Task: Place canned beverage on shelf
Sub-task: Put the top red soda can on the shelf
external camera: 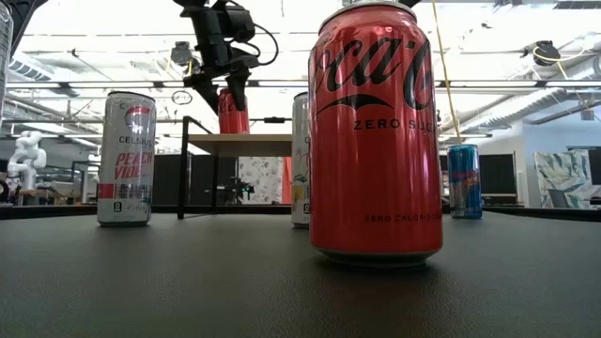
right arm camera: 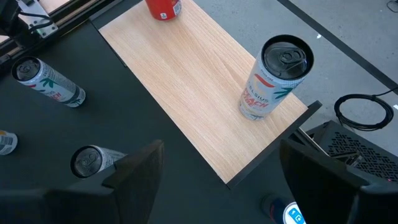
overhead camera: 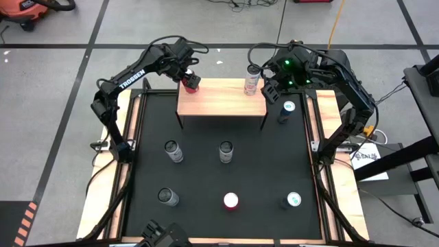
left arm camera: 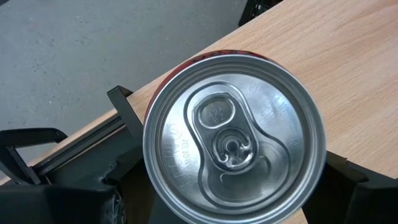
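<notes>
Hovering over the shelf's (overhead camera: 221, 98) left back corner, the left gripper (overhead camera: 189, 77) straddled a red can (overhead camera: 191, 83) standing there, fingers spread to either side, though contact was unclear. Off the right end, the right gripper (overhead camera: 270, 88) hung wide open and empty near a white can (overhead camera: 252, 80).

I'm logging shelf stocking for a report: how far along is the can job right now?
Done: a white can stands on the shelf, with the right gripper open beside it. In hand: the left gripper sits around a red can on the shelf's other end; a firm grip can't be confirmed. Left: six cans on the mat, including one blue can beside the shelf.
</notes>
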You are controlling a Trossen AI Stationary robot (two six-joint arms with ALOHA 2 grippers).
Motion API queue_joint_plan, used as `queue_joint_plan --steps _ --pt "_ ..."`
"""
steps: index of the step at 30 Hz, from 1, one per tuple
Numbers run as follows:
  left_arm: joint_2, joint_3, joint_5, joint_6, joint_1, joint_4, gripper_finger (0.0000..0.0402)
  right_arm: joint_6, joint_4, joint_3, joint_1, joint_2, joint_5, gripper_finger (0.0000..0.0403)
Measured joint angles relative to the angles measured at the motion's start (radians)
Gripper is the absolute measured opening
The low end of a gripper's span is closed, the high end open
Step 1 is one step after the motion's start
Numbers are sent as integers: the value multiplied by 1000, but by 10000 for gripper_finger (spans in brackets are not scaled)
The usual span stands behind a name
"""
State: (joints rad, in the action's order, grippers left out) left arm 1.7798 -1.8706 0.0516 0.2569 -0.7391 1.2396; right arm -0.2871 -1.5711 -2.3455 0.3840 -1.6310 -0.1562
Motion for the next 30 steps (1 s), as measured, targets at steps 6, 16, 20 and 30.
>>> queue_joint_plan --steps 6,16,20,30 --pt "0 0 -6 24 0 0 303 0 0 0 0 0 0 303" --pt "0 0 -25 79 1 -4 303 0 23 0 0 0 0 303" --pt "0 0 -24 79 2 -4 303 0 70 0 0 0 0 303" --pt "0 0 -24 80 2 -4 303 0 174 0 0 0 0 303"
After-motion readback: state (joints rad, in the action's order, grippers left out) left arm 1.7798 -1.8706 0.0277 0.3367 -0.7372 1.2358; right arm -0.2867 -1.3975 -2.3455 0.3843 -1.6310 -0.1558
